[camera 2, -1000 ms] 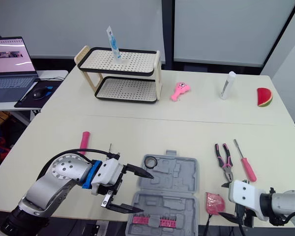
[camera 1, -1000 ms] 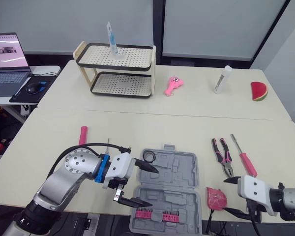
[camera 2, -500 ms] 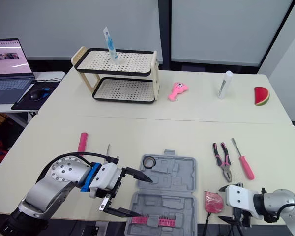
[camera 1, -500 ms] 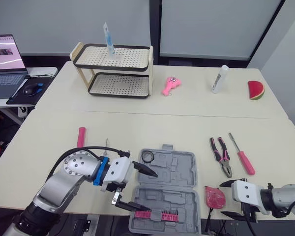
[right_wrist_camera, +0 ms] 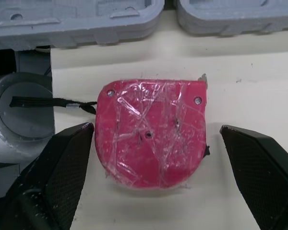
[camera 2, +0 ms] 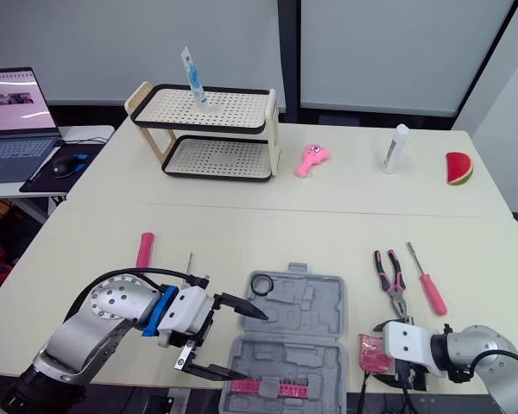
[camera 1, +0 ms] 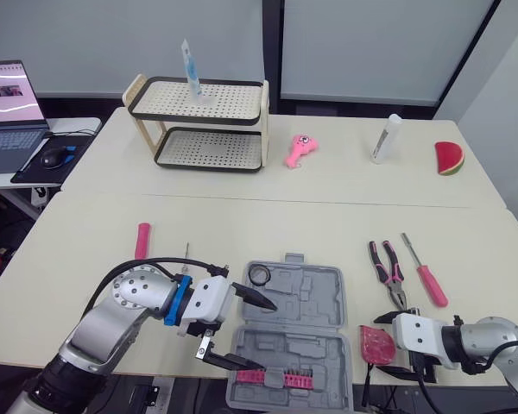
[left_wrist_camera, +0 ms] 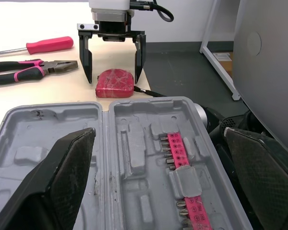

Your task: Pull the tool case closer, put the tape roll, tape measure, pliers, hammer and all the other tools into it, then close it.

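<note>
We see a wide pale counter (camera 1: 268, 224). A two-tier rack (camera 1: 198, 121) stands at its far left, and a laptop (camera 1: 4, 103) sits on a side desk beyond the left edge.

The grey case (camera 1: 302, 328) lies open and flat at the near edge, roughly in the middle. Its hinge runs left to right between the two halves.

The left tool (camera 1: 259, 335) hangs over the left side of the case. Its fingers are spread wide and hold nothing.

The right tool (left_wrist_camera: 113, 79) is low at the near edge, just right of the case. Its fingers are apart, with one on either side of the tape measure. We see bare counter between each finger and the tape measure, so neither touches it.

The pliers (camera 1: 387, 274) lie on the counter right of the case. The screwdriver (camera 1: 426, 278) lies just beside them, further right, and the two are apart.

The red tape measure (right_wrist_camera: 151, 129) lies flat on the counter near the case's right wall, outside it.

A pink handle (camera 1: 142, 240) lies well left of the case.

A pink strip of bits (camera 1: 272, 377) sits in the near half of the case.

The tape roll (camera 1: 260, 275), a small dark ring, rests at the far left corner of the case.
</note>
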Controlling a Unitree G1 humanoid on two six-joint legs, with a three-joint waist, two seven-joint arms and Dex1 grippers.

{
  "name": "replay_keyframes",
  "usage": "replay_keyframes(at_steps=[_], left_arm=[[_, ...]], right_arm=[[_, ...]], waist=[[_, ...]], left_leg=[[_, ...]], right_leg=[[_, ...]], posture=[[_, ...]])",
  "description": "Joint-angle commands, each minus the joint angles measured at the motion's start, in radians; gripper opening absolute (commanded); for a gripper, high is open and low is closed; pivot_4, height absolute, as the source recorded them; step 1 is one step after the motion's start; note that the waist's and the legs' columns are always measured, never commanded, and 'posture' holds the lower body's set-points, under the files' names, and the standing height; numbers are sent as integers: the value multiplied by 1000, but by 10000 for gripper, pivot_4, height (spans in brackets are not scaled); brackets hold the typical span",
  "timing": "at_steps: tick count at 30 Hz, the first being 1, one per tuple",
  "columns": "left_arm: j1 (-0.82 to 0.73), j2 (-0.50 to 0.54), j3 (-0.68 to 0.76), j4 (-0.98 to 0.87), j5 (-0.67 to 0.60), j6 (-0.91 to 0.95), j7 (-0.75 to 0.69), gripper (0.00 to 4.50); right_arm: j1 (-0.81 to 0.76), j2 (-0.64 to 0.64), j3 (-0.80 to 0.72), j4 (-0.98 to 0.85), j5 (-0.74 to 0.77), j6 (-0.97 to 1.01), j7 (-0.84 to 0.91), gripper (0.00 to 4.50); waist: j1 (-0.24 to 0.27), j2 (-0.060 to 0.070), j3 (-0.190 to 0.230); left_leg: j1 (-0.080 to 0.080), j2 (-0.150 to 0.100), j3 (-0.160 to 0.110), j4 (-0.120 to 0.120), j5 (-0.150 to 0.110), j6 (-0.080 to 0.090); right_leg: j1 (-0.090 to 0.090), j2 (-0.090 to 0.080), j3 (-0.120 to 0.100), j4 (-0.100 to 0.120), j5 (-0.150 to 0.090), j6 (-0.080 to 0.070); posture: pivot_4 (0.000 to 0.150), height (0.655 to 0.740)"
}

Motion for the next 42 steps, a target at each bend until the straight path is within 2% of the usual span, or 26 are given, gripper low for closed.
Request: replay_keyframes(at_steps=[1, 3, 4, 8, 13, 16, 22, 25, 29, 34, 42], left_arm=[[9, -13, -22, 14, 18, -34, -2, 45000], [9, -18, -29, 25, 26, -46, 0, 45000], [10, -22, -32, 31, 30, -52, 1, 45000], [12, -34, -36, 53, 43, -62, 14, 45000], [7, -38, -11, 76, 39, -32, 52, 45000], [-3, -37, 6, 91, 45, -21, 87, 45000], [-6, 7, 69, 75, 29, 55, 145, 45000], [-21, 21, 84, 55, 34, 76, 160, 45000], [-62, 20, 87, 16, 15, 142, 190, 45000], [-115, 24, 77, -23, 2, 227, 209, 45000], [-135, 7, 61, -51, 11, 282, 233, 45000]], right_arm=[[-11, 9, 10, -14, -4, 17, -3, 39300], [-15, 8, 14, -14, -6, 23, -4, 32252], [-16, 7, 13, -14, -7, 25, -4, 30982], [-23, -3, -5, -37, 4, 48, 2, 30992], [-43, -65, -77, -191, 53, 194, 29, 30992], [-129, -123, -74, -308, 79, 347, 64, 30992], [-434, -152, 86, -404, 88, 621, 123, 30992], [-647, -105, 231, -372, 67, 747, 161, 30992], [-817, -41, 393, -306, 31, 818, 188, 30992], [-921, 29, 525, -184, -33, 807, 187, 30992], [-971, 125, 608, -40, -99, 758, 179, 30992]], waist=[[0, 0, 0], [0, 0, 0], [0, 0, 0], [0, 0, 0], [-1, 2, 1], [-3, 3, 2], [0, 2, 4], [-1, 3, 8], [3, 3, 8], [2, 3, 8], [-1, 3, 8]], left_leg=[[0, 0, 0, 0, 0, 0], [0, 0, 0, 0, 0, 0], [0, 0, 0, 0, 0, 0], [0, 0, 0, 0, 0, 0], [0, 0, 0, 0, 0, 0], [0, 0, 0, 0, 0, 0], [-2, 0, -2, -1, 0, 0], [-7, 0, -1, -1, 0, 0], [-11, -1, -1, -1, 0, 0], [-17, -1, -2, 0, 0, 0], [-16, -1, -3, 1, 0, 0]], right_leg=[[0, 0, 0, 0, 0, 0], [0, 0, 0, 0, 0, 0], [0, 0, 0, 0, 0, 0], [0, 0, 0, 0, 0, 0], [0, 0, 0, 0, 0, 0], [0, 0, 0, 0, 0, 0], [-3, 1, 0, -1, 0, 0], [-8, -1, -1, -1, 0, 0], [-13, -1, -1, 0, 1, 0], [-16, -2, -4, 0, 2, 0], [-16, -2, -4, 2, 2, 0]], posture=[[1500, 7350], [1500, 7350], [1500, 7350], [1500, 7350], [1500, 7350], [1500, 7350], [1500, 7350], [1500, 7350], [1500, 7350], [1500, 7350], [1500, 7350]])
